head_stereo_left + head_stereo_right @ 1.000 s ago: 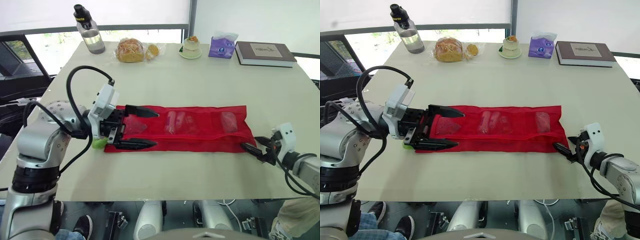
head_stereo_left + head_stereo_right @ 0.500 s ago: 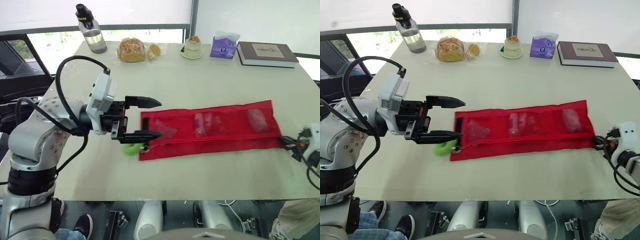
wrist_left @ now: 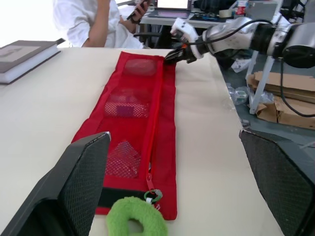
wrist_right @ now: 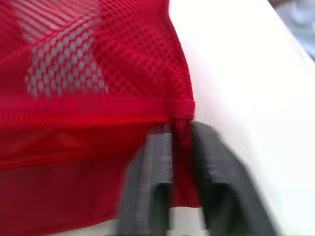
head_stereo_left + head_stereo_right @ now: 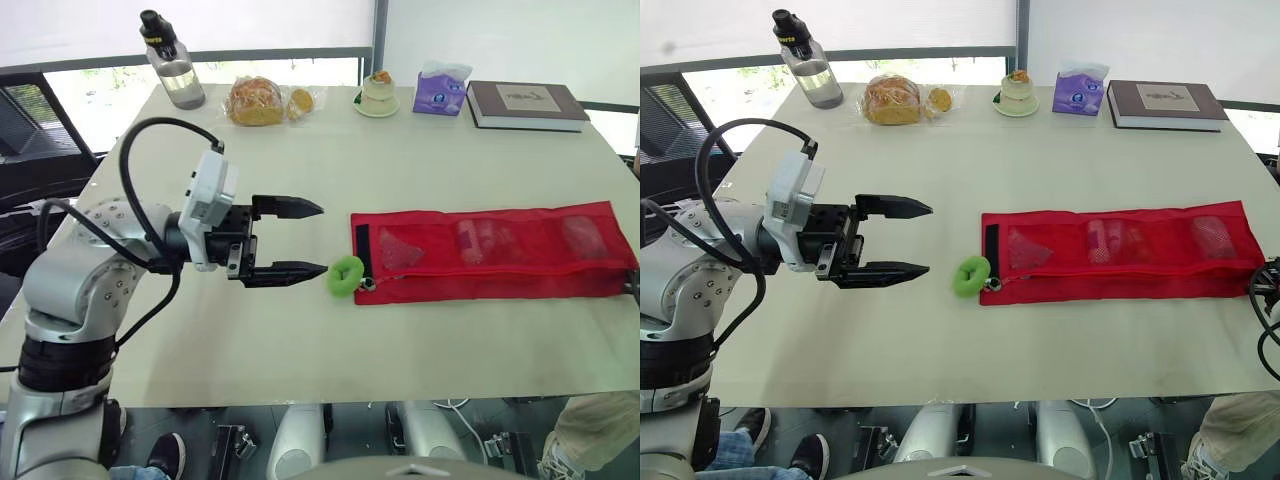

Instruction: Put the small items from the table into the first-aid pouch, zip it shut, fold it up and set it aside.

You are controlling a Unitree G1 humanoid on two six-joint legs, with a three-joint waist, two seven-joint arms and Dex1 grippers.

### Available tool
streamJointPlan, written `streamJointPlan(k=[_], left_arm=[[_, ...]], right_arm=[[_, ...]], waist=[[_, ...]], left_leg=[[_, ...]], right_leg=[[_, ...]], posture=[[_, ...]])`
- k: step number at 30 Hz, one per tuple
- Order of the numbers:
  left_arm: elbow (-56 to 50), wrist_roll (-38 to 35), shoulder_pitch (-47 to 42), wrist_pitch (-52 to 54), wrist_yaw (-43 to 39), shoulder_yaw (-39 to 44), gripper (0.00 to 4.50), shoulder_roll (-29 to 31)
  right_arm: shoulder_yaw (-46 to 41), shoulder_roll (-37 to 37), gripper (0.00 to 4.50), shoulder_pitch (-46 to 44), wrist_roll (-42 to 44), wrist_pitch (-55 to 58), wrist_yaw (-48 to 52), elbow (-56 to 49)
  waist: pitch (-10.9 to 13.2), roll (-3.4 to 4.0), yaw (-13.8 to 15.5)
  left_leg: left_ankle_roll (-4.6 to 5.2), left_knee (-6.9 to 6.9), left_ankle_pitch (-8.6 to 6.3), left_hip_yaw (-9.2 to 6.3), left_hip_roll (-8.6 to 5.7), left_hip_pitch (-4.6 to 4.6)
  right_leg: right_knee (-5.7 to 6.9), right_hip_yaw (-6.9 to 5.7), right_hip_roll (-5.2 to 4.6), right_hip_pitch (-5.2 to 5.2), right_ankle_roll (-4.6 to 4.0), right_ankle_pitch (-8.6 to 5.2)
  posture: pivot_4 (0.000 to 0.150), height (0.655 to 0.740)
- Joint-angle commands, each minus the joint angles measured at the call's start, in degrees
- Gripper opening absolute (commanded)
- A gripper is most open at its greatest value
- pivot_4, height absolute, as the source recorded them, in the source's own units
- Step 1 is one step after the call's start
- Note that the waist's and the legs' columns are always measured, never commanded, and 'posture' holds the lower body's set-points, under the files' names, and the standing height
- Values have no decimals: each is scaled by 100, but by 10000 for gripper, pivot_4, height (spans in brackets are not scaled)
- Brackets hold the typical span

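Beige table [image 5: 420, 180], and the red first-aid pouch [image 5: 520, 268] lies flat toward 3 o'clock, small items [image 5: 478, 240] showing through its mesh, green ring pull [image 5: 346, 275] at its 9 o'clock end. At 9 o'clock of that ring the left gripper [image 5: 322, 238] hovers close, jaws spread wide and empty, while the right gripper [image 4: 181, 129] pinches the pouch's 3 o'clock corner.

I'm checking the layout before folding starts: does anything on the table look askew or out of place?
The red pouch lies flat but far to the robot's right, its end at the table edge, pinched in the right hand. The left hand is open, short of the green ring. Nothing spilled.
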Motion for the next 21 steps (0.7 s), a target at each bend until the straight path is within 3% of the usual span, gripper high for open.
streamJointPlan(k=[1,2,6,10,13,16,21], left_arm=[[40,-77,250,199,42,67,45000,154],[53,-151,340,332,50,98,45000,200],[325,-244,414,602,368,217,45000,94],[647,-197,293,687,645,160,45000,-102],[1166,496,132,419,1090,-463,45000,-558],[1684,667,-214,564,1247,-744,45000,-937],[3344,597,-1208,1286,1911,-657,45000,-1861]], right_arm=[[-372,-454,23177,398,245,-194,879,-583],[-488,-592,29758,585,283,-223,1137,-665],[-1221,-844,44368,1121,814,145,1832,-1107],[-1492,-807,44368,1399,1204,408,2166,-1794],[-1364,-676,44368,1403,2003,893,2479,-2771],[-1124,-596,44368,1217,2447,1231,2366,-3422],[-786,-629,44368,1054,3000,1661,2321,-4144]], waist=[[1,3,4],[1,3,5],[2,4,48],[0,1,27],[-4,9,26],[-3,9,19],[4,-5,114]], left_leg=[[0,0,0,-1,1,1],[0,0,0,-2,2,0],[0,-1,0,-1,5,-3],[0,4,0,-9,6,1],[0,2,0,-13,4,2],[0,2,0,-14,0,2],[0,13,0,-16,-1,-11]], right_leg=[[0,1,0,-1,0,0],[0,1,0,-2,0,0],[-1,-3,-8,-3,-8,-6],[-1,-4,-6,1,-18,-12],[0,-3,-3,1,-14,-10],[0,0,-1,1,4,0],[3,-19,4,3,3,0]], posture=[[1500,7400],[1500,7400],[1500,7400],[1500,7400],[1500,7400],[1500,7400],[1500,7400]])
